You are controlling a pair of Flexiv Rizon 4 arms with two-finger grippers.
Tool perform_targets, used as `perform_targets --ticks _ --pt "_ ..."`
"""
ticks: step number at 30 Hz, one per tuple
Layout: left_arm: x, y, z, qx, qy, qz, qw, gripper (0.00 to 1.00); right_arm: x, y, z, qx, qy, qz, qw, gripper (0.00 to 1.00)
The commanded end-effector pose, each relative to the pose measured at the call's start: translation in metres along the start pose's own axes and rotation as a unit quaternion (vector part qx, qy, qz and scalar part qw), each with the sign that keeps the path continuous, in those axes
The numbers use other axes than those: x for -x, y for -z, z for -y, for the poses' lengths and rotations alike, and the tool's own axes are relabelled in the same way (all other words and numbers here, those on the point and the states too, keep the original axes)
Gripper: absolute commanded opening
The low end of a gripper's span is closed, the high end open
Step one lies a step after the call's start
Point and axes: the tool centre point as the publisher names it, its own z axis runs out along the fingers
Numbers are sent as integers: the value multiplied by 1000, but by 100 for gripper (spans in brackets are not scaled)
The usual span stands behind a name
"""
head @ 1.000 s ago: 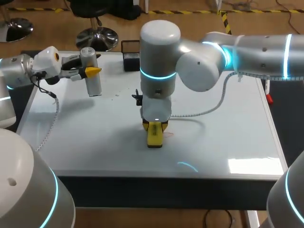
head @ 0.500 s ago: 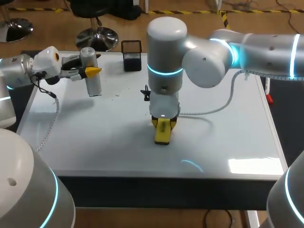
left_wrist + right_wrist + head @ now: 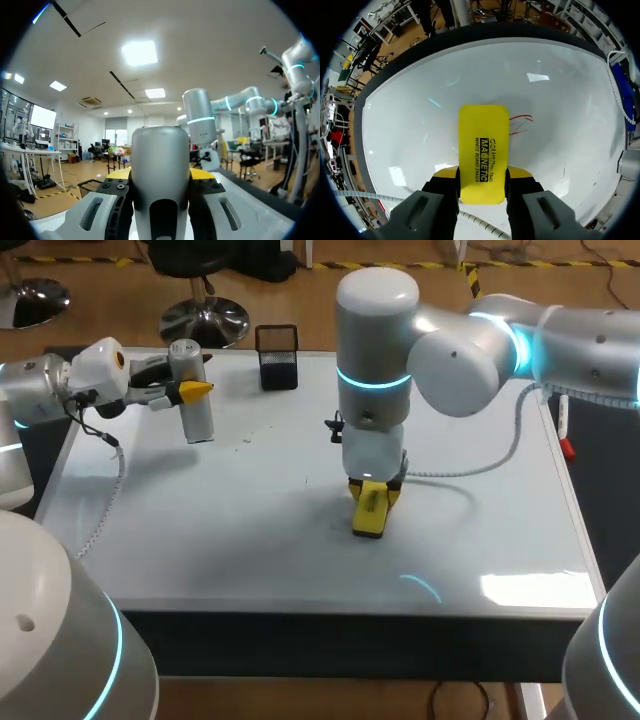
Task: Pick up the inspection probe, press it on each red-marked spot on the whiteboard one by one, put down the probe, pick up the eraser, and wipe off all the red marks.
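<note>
Big white whiteboard (image 3: 200, 540) first, lying flat and covering nearly all of the dark worktop (image 3: 605, 510). Over it, the right arm (image 3: 470, 350) comes in from the right side and reaches nearly to the middle, its wrist pointing straight down at the board. The left arm (image 3: 40, 390) sits off at the far left corner, held level above the board's edge.

Now the left gripper (image 3: 160, 175): clenched on the probe (image 3: 192, 390), a grey cylinder standing upright between the yellow tips, one finger on each side of it. The probe hangs over the far left part of the board, well apart from the other arm.

Down near the middle, the right gripper (image 3: 484, 175) is grasping the eraser (image 3: 370, 512), a yellow block pinched from both sides at its near end. Its far end is down at the board surface; whether it presses there, I cannot tell.

A black mesh cup (image 3: 277, 355) stands at the board's far edge, between the two arms.

Smallest of all: thin red marks (image 3: 520, 122), a few scribbled lines on the board just beside the eraser's far end, seen from the right wrist.
</note>
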Motion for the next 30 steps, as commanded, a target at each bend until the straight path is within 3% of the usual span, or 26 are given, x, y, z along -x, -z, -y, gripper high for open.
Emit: perform_targets --ticks 1,4,8,13,17,24,30 --pt "0 0 1 0 -1 1 1000 0 -12 -41 6 -5 -4 1 1000 0" --pt "0 0 1 0 -1 1 1000 0 -14 -35 7 -11 -9 3 1000 0" --pt "0 0 1 0 -1 1 1000 0 -11 -8 2 -27 -2 15 1000 0" --pt "0 0 1 0 -1 1 1000 0 3 37 -15 -42 25 44 998 0" --pt "0 0 1 0 -1 1 1000 0 23 56 -27 -49 53 62 995 0" --pt "0 0 1 0 -1 1 1000 0 60 51 -46 -39 92 64 993 0" --pt "0 0 1 0 -1 1 1000 0 75 36 -57 -30 98 50 993 0"
